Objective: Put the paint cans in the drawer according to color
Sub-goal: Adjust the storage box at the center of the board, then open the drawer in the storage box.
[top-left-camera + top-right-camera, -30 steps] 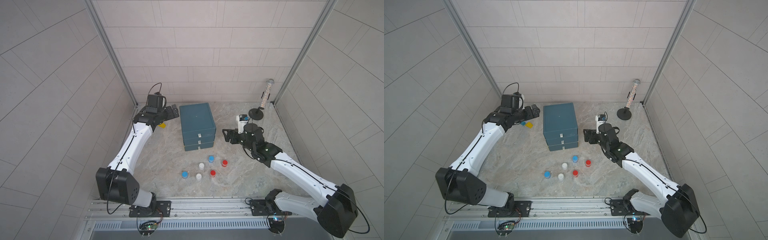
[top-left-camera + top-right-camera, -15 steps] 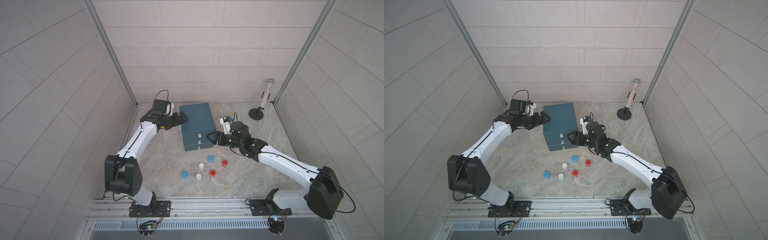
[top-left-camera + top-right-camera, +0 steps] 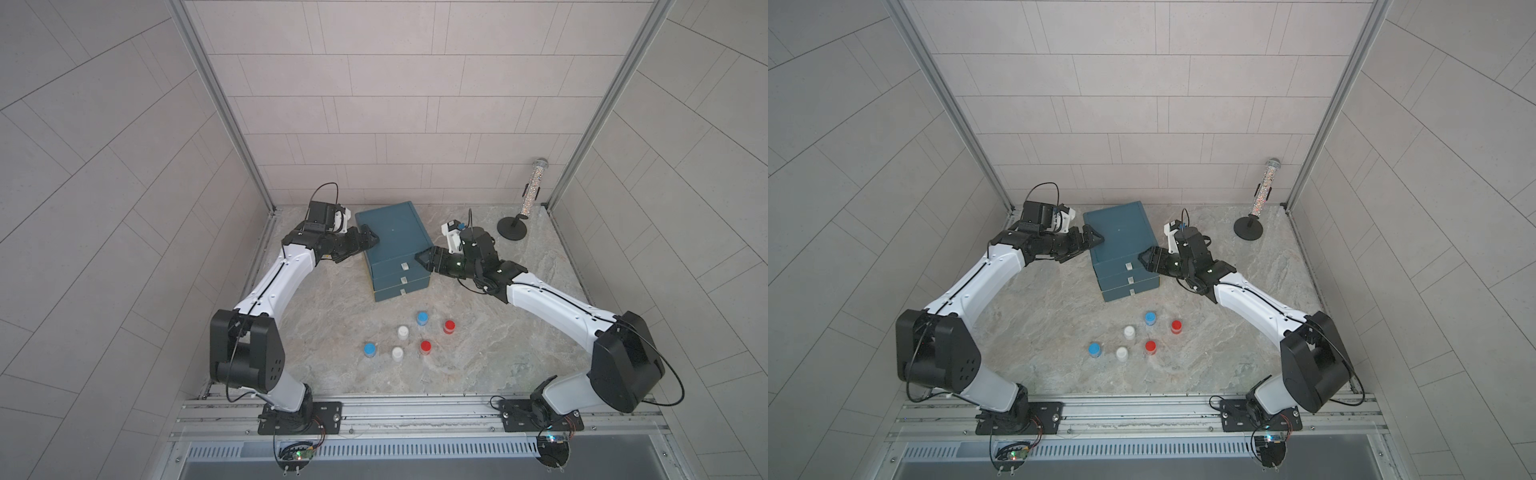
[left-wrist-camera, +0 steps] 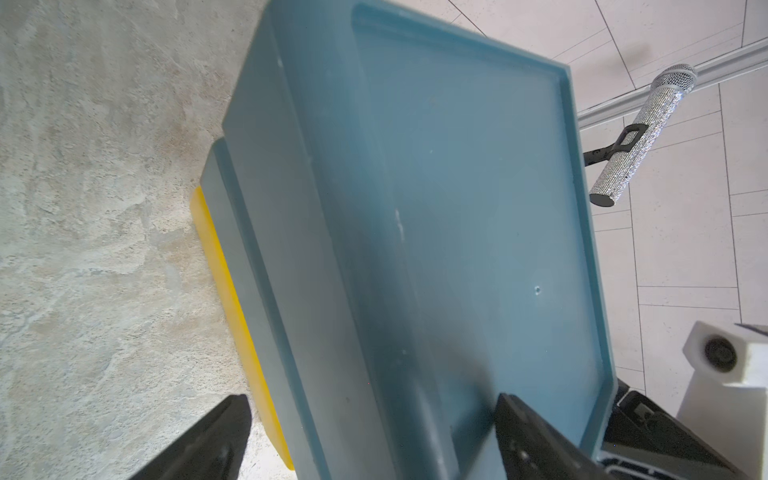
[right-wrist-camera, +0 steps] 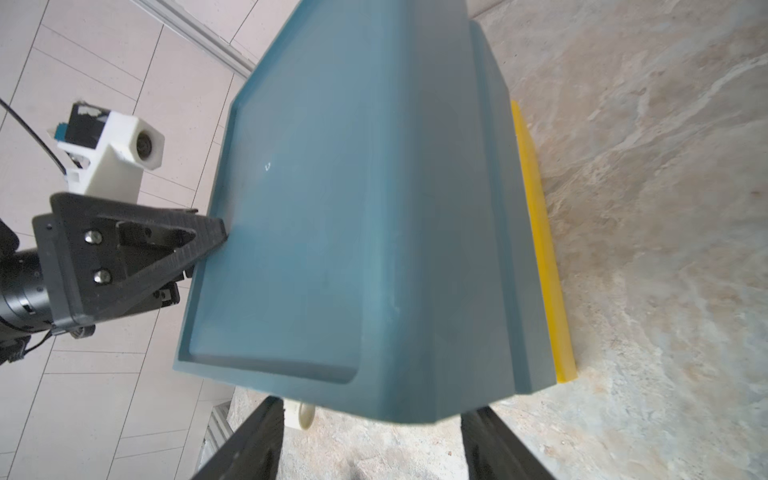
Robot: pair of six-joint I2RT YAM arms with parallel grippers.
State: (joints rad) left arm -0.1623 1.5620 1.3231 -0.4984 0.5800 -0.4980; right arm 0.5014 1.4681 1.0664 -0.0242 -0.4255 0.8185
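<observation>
Marble tabletop, tiled walls around. Nearest, six paint cans upright in a loose cluster, well apart from the blue drawer unit. Beyond, right gripper at the unit's right front corner, fingers spread, gripping nothing. Left gripper spread astride the unit's left top edge, empty. Farthest, glittery tube.

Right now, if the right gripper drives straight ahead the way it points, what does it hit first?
Likely the blue drawer unit: the open right gripper faces its side wall near the top front corner. The gap between them is unclear.
</observation>
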